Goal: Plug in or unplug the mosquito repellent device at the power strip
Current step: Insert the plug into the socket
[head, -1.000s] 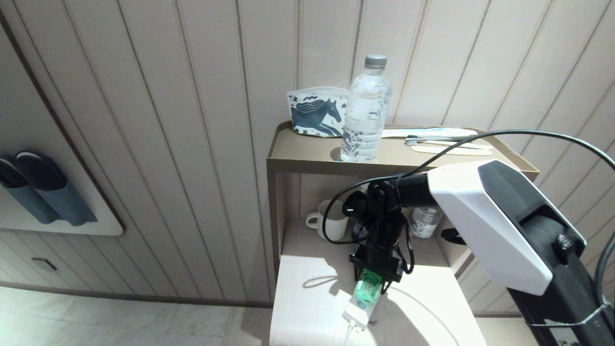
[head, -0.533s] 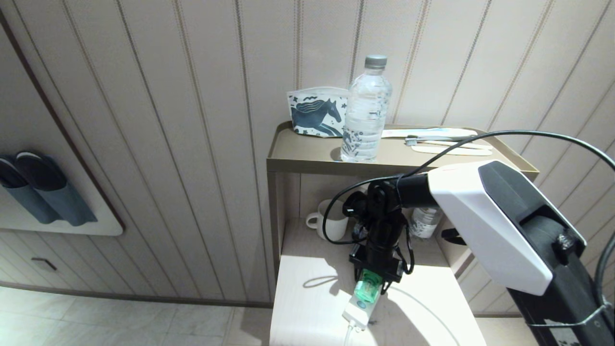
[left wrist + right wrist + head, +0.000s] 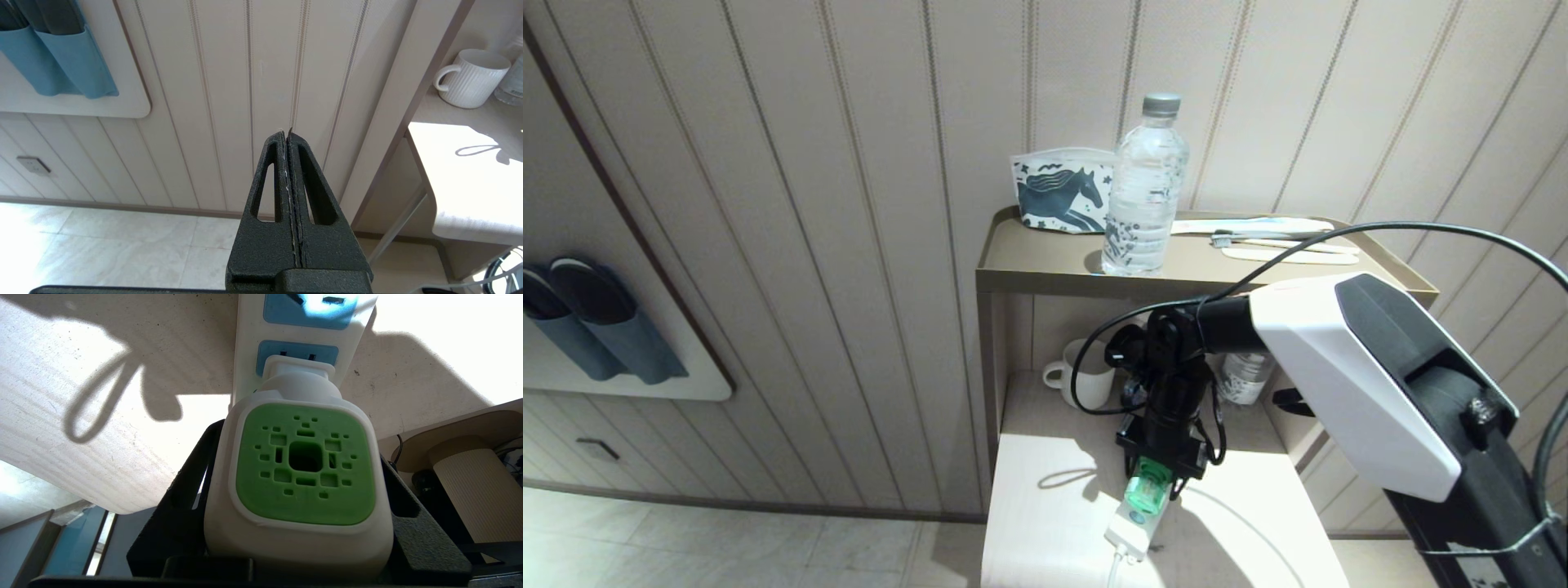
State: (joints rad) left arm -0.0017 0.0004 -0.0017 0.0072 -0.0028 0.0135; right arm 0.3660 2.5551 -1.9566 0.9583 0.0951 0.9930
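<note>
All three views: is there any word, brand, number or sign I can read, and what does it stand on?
No readable text in any view.
Clear plastic water bottle on the top shelf: faint marks on its side, too small to read.
White pouch: a blue horse picture, no words.
White and green mosquito repellent device: only vent holes, no lettering.
White power strip with light-blue sockets: a small blue oval mark, too small to read.

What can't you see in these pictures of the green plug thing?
- Metal prongs: hidden between the mosquito repellent device and power strip, right wrist view.
- Its liquid bottle: hidden behind the device's body, right wrist view.
- Strip's far end: cut off by the right wrist picture's edge.
</note>
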